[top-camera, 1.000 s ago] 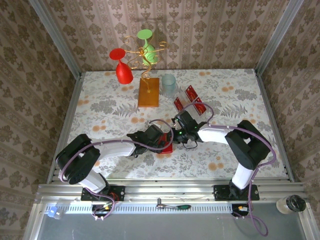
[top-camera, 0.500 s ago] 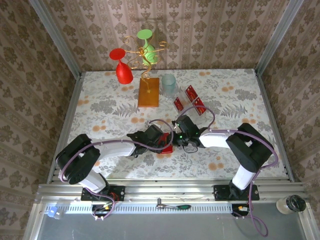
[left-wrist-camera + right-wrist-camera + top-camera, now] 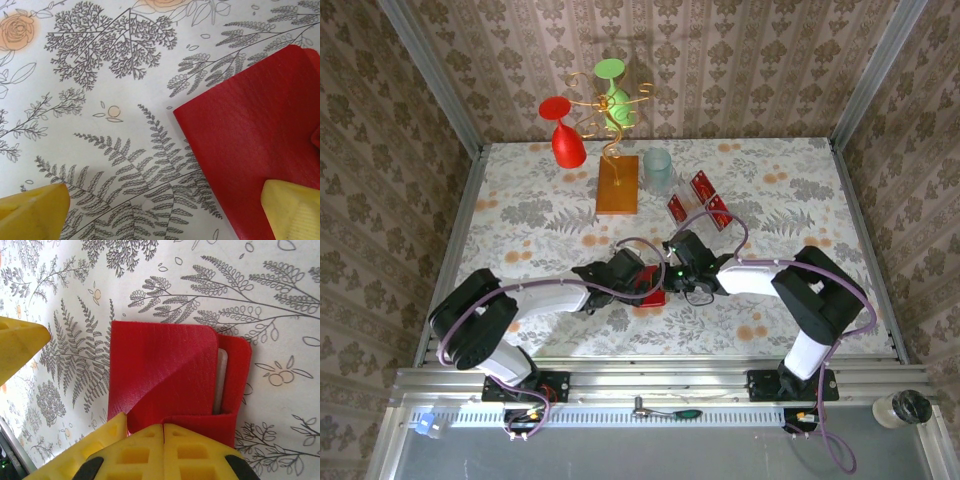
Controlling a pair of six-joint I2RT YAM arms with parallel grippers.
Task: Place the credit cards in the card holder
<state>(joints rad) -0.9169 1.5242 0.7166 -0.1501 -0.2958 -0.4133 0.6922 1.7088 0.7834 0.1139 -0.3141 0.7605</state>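
Three credit cards [image 3: 701,186], as far as I can count, sit red at the far right of the table [image 3: 520,230]. They are well apart from the card holder [image 3: 655,296], which lies flat nearer me, between my two grippers.

Left gripper [image 3: 160,215]: jaws wide apart. One pad [image 3: 292,207] is over the holder's corner, the other over bare cloth. Contact: cannot tell.

Right gripper [image 3: 163,450]: pads pressed together, nothing seen between them. They overlap the holder's near edge; whether a fold is nipped there I cannot tell.

Handling, my guess:
- The holder is thin, grained and leather-like, light and limp.
- The flap lies flat, but it will sag if lifted by one corner.
- It will probably slide on the cloth when pushed.
- The best hold is the flap's free edge, with the other gripper pinning the body down.

Orientation, right wrist view: the long axis runs across the frame. The pocket mouth points right, where a pale strip of lining [image 3: 222,375] shows inside the red border.
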